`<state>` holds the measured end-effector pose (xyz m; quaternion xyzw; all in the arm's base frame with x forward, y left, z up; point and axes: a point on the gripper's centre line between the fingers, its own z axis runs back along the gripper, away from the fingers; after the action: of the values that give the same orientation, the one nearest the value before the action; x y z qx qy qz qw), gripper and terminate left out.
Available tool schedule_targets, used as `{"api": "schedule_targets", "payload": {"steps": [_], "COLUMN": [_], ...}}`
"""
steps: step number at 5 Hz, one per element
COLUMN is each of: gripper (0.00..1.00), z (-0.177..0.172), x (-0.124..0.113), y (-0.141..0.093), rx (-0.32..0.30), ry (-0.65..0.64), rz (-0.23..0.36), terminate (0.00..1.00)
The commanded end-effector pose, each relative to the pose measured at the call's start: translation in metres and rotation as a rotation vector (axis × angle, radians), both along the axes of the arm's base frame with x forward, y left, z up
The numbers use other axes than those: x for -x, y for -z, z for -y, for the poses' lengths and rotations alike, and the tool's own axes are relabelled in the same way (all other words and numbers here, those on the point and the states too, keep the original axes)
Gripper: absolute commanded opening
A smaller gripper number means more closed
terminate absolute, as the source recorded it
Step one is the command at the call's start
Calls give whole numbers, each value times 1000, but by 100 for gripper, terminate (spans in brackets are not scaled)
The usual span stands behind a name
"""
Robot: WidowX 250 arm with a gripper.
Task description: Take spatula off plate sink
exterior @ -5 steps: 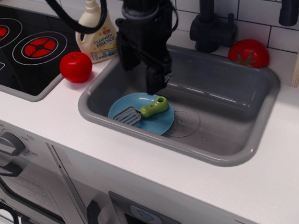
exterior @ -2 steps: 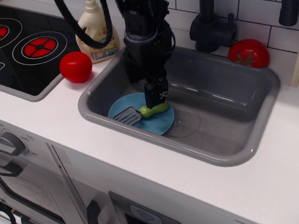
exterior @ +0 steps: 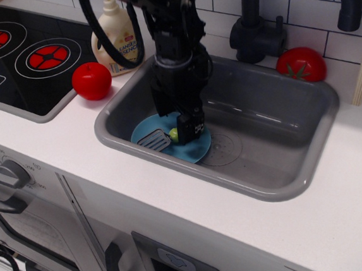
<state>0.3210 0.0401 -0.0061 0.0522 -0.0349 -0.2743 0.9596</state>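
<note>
- Claw [exterior: 187,130] had descended further, covering most of the spatula [exterior: 159,138] handle on the plate [exterior: 195,149].
- Claw spread or pinching: spread.

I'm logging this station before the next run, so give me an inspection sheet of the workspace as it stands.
Surface: white counter with the grey sink set into it.
Job's things: light-blue plate lies in the sink's left part; the spatula is on it, grey blade showing, green handle mostly hidden.
Clutter: red ball-like toy by the stove, red tomato behind the sink, cleanser bottle at the wall.
Grippers: claw is down at the spatula's handle; it has not closed.
Cables: black cable loops from the arm, in front of the bottle.
Surroundings: toy hob, black faucet, white tiled wall, oven front with knobs below.
</note>
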Motion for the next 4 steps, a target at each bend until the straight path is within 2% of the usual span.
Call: {"api": "schedule_targets", "payload": {"steps": [1,2,3,4], "gripper": [100,0,0,0], "z": [6,5,4,3], "x": [-20,-20,-19,-16], "y": [-4,-2,-3,-13], "rx": [-25,-29,-32,-32], "ry": [10,0,-13,-26], "rz": [55,54,73,105], "terminate": [0,0,0,0]}}
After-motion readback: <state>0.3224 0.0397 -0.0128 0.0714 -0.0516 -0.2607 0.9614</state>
